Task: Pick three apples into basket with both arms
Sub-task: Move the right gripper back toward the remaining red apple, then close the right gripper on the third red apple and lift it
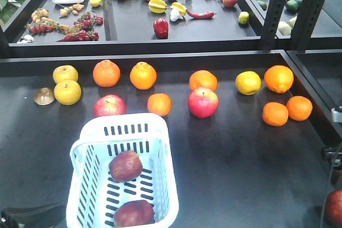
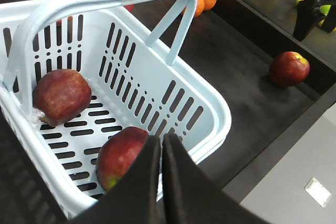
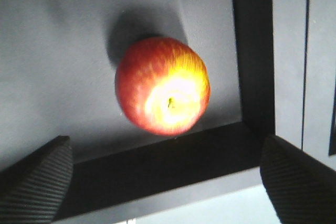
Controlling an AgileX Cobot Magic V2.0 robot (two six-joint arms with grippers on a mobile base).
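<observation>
While two dark apples [image 1: 125,165] [image 1: 133,213] already lie in the basket [image 1: 92,153] at the near left, the left gripper [image 2: 161,145] hangs just left of the basket with its jaws pressed together and holding nothing, which suggests it has finished its part. At the near right corner of the table [image 1: 240,158], the third apple [image 3: 163,85] lies close to the rim. The right gripper [image 3: 163,182] hovers over it with jaws wide apart, I think to make room for taking it.
</observation>
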